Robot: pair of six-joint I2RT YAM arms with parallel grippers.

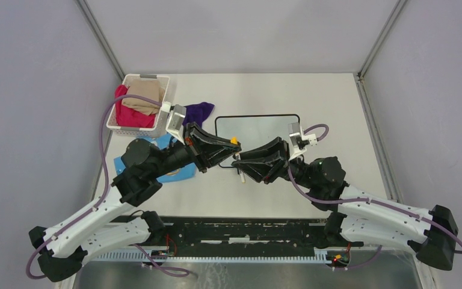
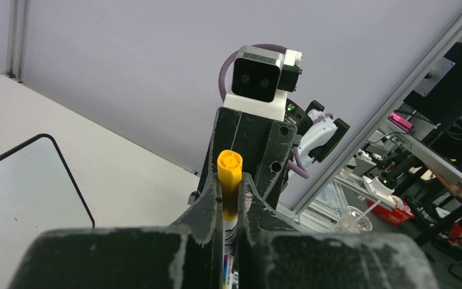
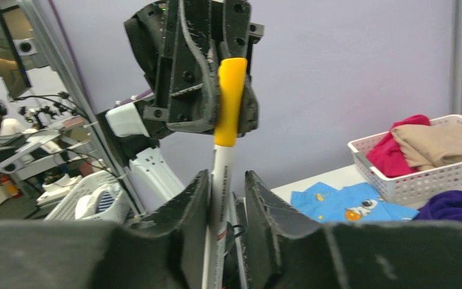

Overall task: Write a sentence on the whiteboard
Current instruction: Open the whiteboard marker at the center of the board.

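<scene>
The left gripper (image 2: 230, 183) pinches the marker (image 3: 229, 96) by its yellow cap, while the right gripper (image 3: 225, 177) flanks the half-hidden barrel, grip unclear.

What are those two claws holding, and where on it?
A marker: left gripper clamps its yellow cap; right gripper flanks the white barrel, grip unclear.

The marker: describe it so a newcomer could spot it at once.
At the near edge of the whiteboard, the two arms' tips meet. The marker runs between them: the left gripper clamps its yellow cap, the right gripper flanks its white barrel. It is the only bright, slim stick there.
</scene>
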